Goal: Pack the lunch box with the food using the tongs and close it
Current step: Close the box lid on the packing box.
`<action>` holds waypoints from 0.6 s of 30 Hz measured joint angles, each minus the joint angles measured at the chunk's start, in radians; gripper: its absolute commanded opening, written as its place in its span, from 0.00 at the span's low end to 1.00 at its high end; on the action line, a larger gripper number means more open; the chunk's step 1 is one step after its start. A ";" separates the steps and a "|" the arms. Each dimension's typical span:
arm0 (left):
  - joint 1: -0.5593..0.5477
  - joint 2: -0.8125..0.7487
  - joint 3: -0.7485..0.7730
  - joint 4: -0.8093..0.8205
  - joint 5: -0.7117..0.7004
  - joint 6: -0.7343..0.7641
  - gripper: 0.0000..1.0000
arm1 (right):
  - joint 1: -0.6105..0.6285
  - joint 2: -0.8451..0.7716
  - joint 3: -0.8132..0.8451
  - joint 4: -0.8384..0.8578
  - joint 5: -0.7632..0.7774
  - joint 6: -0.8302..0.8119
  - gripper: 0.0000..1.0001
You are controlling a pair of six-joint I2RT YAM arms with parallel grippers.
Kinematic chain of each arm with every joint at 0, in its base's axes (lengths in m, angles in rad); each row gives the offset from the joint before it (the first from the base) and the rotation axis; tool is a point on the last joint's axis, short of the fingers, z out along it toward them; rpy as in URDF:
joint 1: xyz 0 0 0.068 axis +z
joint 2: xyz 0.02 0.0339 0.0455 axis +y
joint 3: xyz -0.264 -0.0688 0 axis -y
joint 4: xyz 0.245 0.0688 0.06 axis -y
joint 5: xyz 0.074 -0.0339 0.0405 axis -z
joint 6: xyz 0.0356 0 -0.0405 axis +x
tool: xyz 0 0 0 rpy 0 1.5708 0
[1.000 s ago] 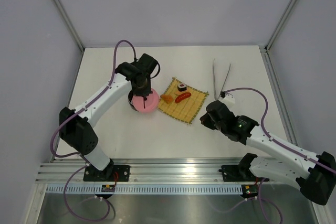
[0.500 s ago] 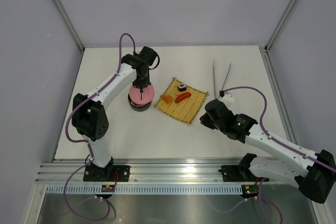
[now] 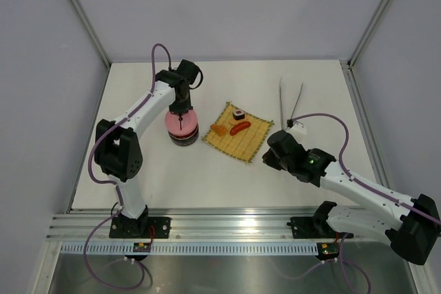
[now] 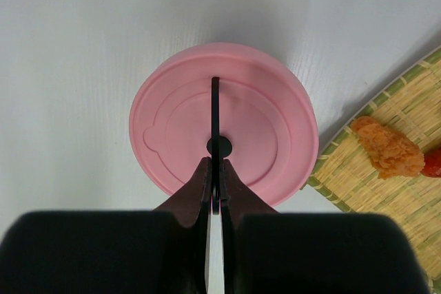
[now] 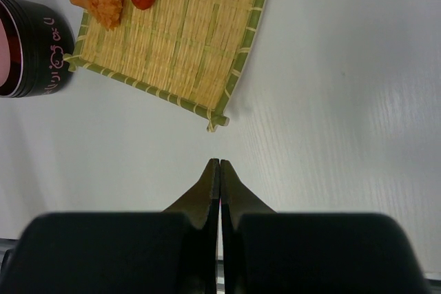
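From my remote seat, pale walls (image 3: 207,12) boxed in the white desk (image 3: 207,184). My left fingers (image 4: 200,191) were clamped on the pink lid (image 4: 172,135) atop the lunch box (image 3: 183,138), at 9 o'clock from the mat (image 3: 251,139). My right fingers (image 5: 203,197) were closed and empty. The tongs (image 3: 281,101) lay at 1 o'clock.

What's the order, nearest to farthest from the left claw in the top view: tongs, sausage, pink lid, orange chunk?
1. pink lid, under the left claw
2. orange chunk, edge of the mat toward the lid
3. sausage, middle of the mat
4. tongs, far right
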 measured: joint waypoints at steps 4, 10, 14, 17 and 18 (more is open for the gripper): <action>-0.001 0.004 -0.018 0.004 0.003 0.000 0.00 | 0.000 0.007 0.000 0.000 0.000 0.000 0.00; -0.001 0.021 -0.018 0.016 0.004 0.008 0.00 | 0.000 0.007 0.000 0.000 0.002 0.000 0.00; -0.001 0.025 -0.018 0.021 0.005 0.014 0.00 | 0.000 0.010 0.001 0.000 0.005 0.000 0.00; 0.000 0.029 -0.018 0.022 0.018 0.017 0.00 | 0.000 0.014 0.005 -0.001 0.006 0.000 0.00; 0.001 0.031 -0.019 0.021 0.024 0.018 0.00 | 0.000 0.015 0.005 0.000 0.006 0.000 0.00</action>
